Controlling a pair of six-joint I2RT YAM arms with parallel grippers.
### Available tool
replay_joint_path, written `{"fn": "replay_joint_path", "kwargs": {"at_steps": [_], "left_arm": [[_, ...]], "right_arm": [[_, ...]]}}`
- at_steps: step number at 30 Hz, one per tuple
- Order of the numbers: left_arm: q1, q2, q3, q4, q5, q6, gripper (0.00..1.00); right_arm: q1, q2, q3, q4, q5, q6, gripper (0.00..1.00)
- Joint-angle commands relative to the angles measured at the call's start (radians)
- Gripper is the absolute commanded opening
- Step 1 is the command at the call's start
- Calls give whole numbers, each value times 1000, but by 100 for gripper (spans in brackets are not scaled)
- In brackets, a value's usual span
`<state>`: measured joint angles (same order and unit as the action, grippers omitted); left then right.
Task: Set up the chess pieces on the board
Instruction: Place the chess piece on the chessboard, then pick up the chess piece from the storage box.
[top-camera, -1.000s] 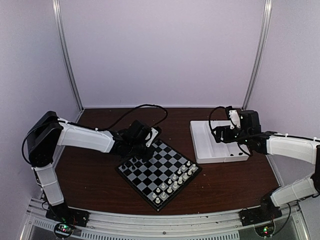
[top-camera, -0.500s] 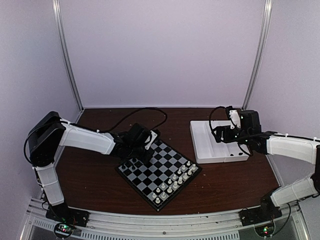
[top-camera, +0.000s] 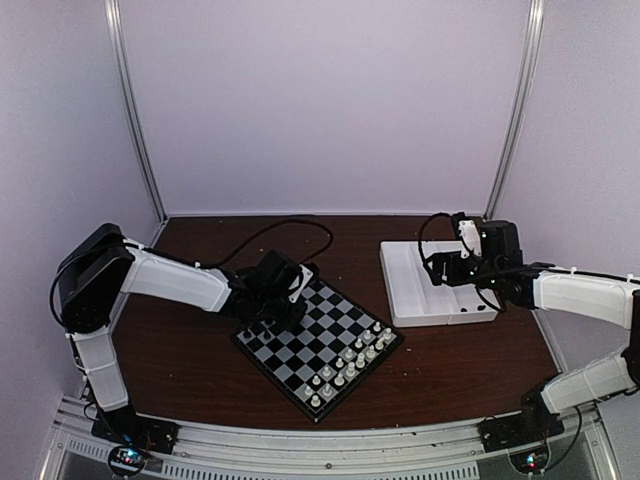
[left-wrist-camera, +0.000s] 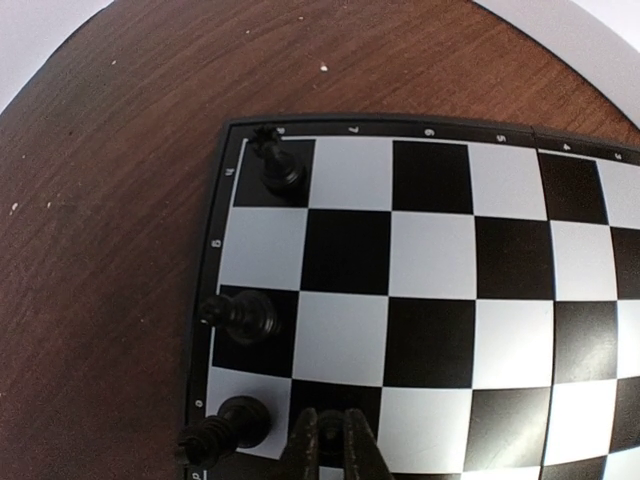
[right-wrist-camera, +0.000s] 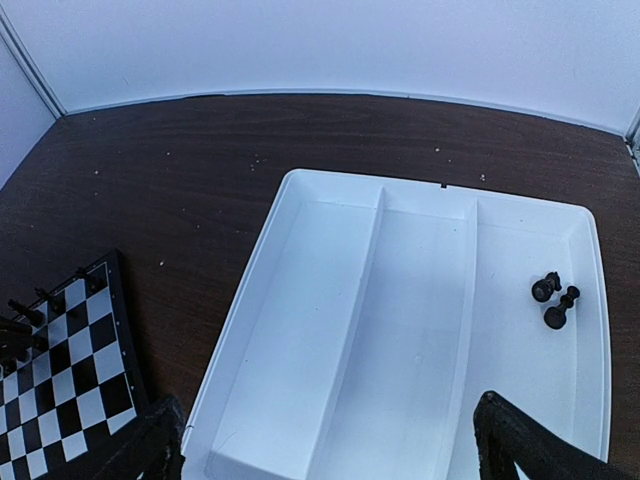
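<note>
- Top view: my left gripper (top-camera: 288, 308) has slid a little toward the lower left since a second ago. It hangs over the upper-left corner of the board (top-camera: 330, 335), which lies mid-frame on the table (top-camera: 190, 360). My right gripper (top-camera: 452, 272) has not moved, above the tray (top-camera: 405, 290) at right. White pieces (top-camera: 350, 362) line the board's lower-right edge.
- Left wrist view: my left fingers (left-wrist-camera: 305, 445) are closed at bottom centre, pinching a black piece. Three black pieces (left-wrist-camera: 240, 315) sit along the board's left edge, the lowest just beside my fingertips.
- Right wrist view: my right fingers (right-wrist-camera: 515, 435) are spread wide in the lower corners. The tray has three compartments. Two more black pieces (right-wrist-camera: 553, 300) sit close together in the right-hand one, at mid-right.
</note>
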<state>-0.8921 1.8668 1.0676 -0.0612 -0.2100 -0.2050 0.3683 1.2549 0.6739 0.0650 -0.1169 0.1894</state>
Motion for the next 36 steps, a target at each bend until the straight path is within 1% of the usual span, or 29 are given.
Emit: {"fn": "replay_joint_path", "kwargs": {"at_steps": [1, 4, 7, 14, 22, 25, 27, 29, 30, 33, 34, 35, 36], "left_arm": [[-4, 23, 8, 27, -25, -17, 13], [-4, 18, 10, 26, -25, -16, 14], [-4, 8, 18, 17, -19, -15, 18], [-5, -33, 34, -14, 3, -15, 22], [-10, -164, 86, -111, 15, -10, 23], [-12, -212, 106, -138, 18, -5, 26], [-13, -236, 128, -166, 24, -3, 29], [-13, -258, 144, -189, 25, 0, 34], [-13, -272, 148, -197, 21, 4, 39], [-12, -327, 134, -186, -5, 19, 67], [-13, -343, 115, -170, -8, 31, 75], [-12, -354, 104, -154, -14, 42, 82], [-11, -358, 99, -150, -22, 47, 86]], "right_arm": [[-7, -14, -14, 16, -12, 8, 100], [-8, -16, -15, 16, -14, 8, 100], [-8, -17, -15, 16, -15, 8, 100], [-9, -10, -15, 18, -18, 10, 100], [-21, 31, 19, -33, 23, 26, 100], [-31, 40, 29, -40, 26, 35, 100], [-44, 52, 58, -77, 43, 52, 100], [-60, 71, 108, -165, 97, 92, 100], [-74, 86, 140, -221, 123, 108, 100], [-131, 138, 241, -382, 144, 118, 98], [-147, 153, 269, -416, 141, 121, 94], [-162, 167, 293, -445, 142, 123, 87], [-176, 183, 316, -477, 152, 125, 83]]}}
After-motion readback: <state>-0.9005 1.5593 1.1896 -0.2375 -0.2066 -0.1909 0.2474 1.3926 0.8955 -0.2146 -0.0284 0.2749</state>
